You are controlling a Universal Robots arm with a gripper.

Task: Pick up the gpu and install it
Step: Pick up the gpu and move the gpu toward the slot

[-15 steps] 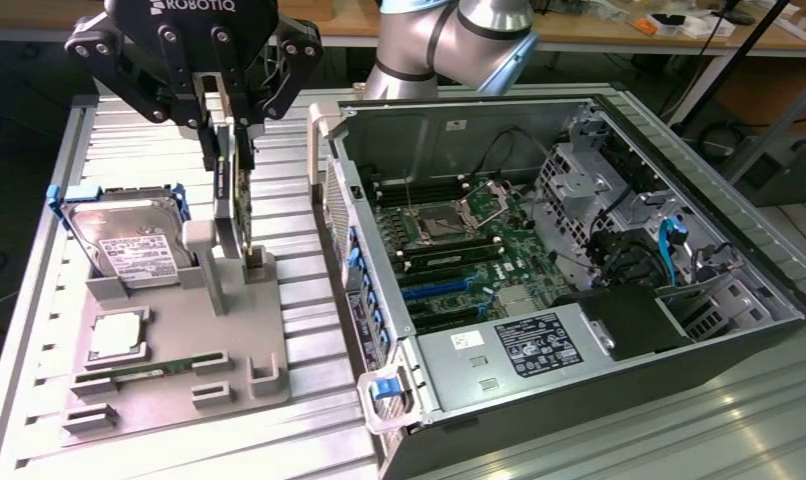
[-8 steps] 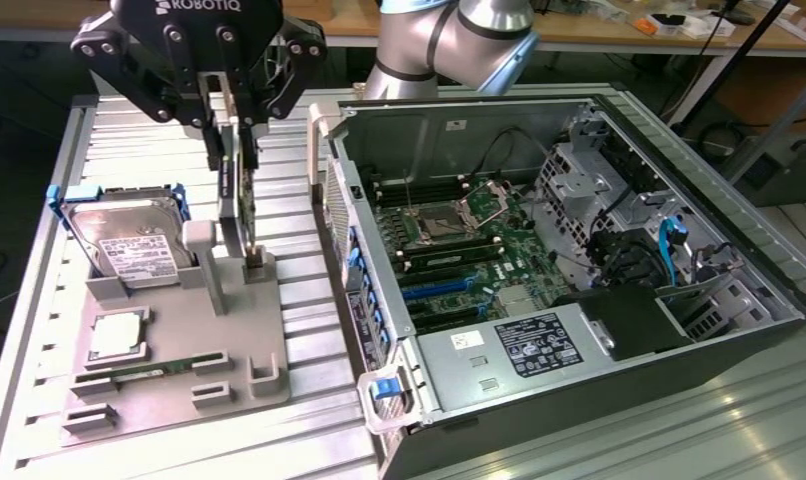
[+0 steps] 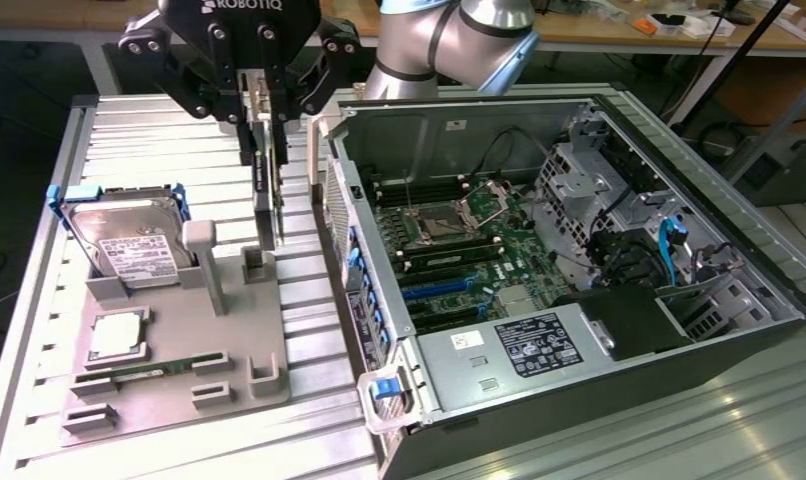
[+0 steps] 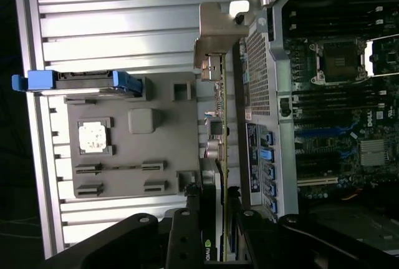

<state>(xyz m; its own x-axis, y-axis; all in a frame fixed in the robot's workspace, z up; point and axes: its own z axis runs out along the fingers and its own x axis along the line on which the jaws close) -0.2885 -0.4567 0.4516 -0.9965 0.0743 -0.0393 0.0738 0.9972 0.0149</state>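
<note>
My gripper (image 3: 262,112) is shut on the gpu (image 3: 267,195), a thin card seen edge-on that hangs straight down from the fingers. Its lower end is well above the grey holder (image 3: 243,330), left of the open computer case (image 3: 537,250) in the exterior view. In the wrist view the gpu (image 4: 219,132) runs away from my gripper (image 4: 215,222), with its silver end bracket (image 4: 215,44) at the far end, alongside the case's rear wall. The motherboard (image 3: 470,250) lies exposed inside the case.
On the grey holder stand a silver hard drive in a blue frame (image 3: 123,235), a square chip (image 3: 116,335) and a slim memory stick (image 3: 150,372). The ribbed metal table (image 3: 150,130) extends behind. Cables and drive cages (image 3: 617,220) fill the case's far side.
</note>
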